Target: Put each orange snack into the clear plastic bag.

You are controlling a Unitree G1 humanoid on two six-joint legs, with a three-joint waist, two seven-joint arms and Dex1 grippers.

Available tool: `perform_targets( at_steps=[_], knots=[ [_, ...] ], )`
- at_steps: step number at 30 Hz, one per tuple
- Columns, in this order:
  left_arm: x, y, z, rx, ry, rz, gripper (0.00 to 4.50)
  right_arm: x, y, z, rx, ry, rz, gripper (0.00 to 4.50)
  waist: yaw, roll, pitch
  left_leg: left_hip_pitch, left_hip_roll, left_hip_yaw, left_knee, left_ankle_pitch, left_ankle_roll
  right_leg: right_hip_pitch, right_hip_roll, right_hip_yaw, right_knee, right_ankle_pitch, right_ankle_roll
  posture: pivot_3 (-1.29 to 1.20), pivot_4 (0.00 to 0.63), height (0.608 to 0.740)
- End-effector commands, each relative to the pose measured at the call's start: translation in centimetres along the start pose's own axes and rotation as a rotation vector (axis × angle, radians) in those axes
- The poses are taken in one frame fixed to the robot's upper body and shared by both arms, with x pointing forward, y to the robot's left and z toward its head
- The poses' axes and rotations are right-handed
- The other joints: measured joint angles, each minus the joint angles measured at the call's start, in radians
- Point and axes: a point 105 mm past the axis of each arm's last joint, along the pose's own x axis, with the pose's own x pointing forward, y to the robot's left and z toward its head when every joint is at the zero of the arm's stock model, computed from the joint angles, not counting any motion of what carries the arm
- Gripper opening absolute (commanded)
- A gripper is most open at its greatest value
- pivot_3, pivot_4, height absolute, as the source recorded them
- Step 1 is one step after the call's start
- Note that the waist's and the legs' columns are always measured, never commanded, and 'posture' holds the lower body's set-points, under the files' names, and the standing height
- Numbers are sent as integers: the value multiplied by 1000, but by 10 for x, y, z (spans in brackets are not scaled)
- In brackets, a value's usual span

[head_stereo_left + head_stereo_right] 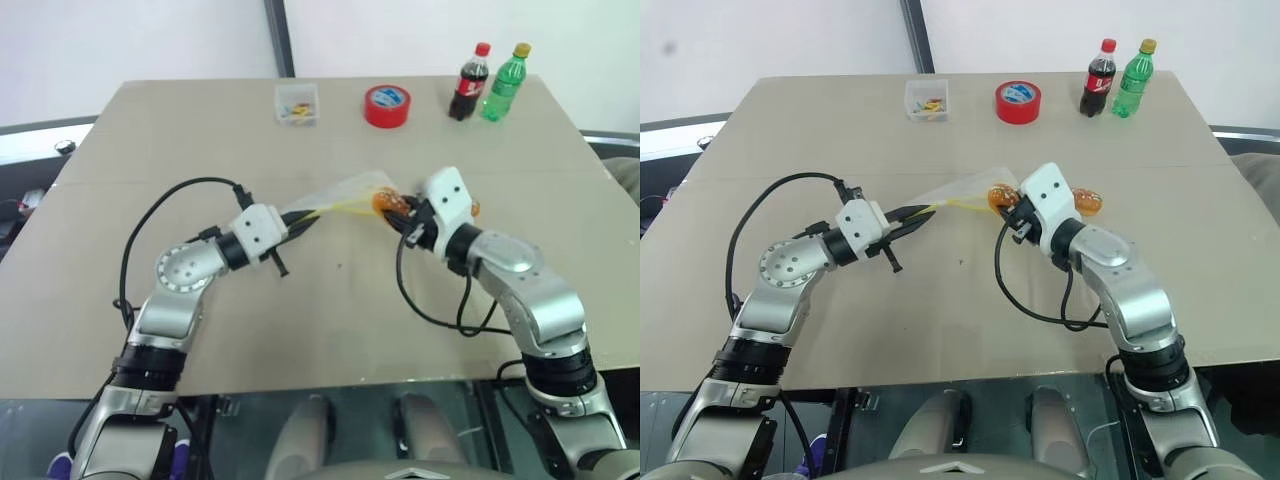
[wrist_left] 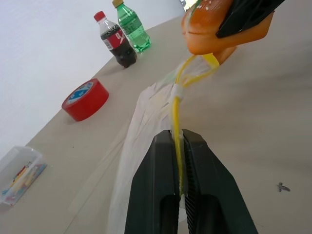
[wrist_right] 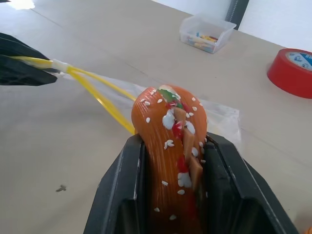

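The clear plastic bag hangs stretched just above the table between my two grippers. My left gripper is shut on its yellow seal strip at one end. My right gripper is shut on an orange snack, a sesame-dotted bun, and holds it at the bag's mouth, against the loop of the yellow strip. A second orange snack lies on the table just behind my right wrist, partly hidden by it.
At the table's far edge stand a small clear box of coloured bits, a red tape roll, a cola bottle and a green bottle. Black cables loop from both wrists over the table.
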Motion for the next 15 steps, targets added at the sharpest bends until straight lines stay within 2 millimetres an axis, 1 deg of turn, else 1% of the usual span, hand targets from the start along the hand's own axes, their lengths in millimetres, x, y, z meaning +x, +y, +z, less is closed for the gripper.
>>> perform_targets(
  at_steps=[1,10,15],
  knots=[
    [1,8,12,42,-29,22,0,-8,0,16,-25,-54,-15,1425,0,0,0,0,0,0,0,0,0,0,0,0,0,0,0,0,150,740],
    [1,6,13,44,-40,13,0,-4,1,6,-44,-13,-33,1425,0,0,0,0,0,0,0,0,0,0,0,0,0,0,0,0,150,740],
    [2,-1,18,43,-62,-15,0,3,1,-1,-70,18,-32,1425,0,0,0,0,0,0,0,0,0,0,0,0,0,0,0,0,150,740]
  ],
)
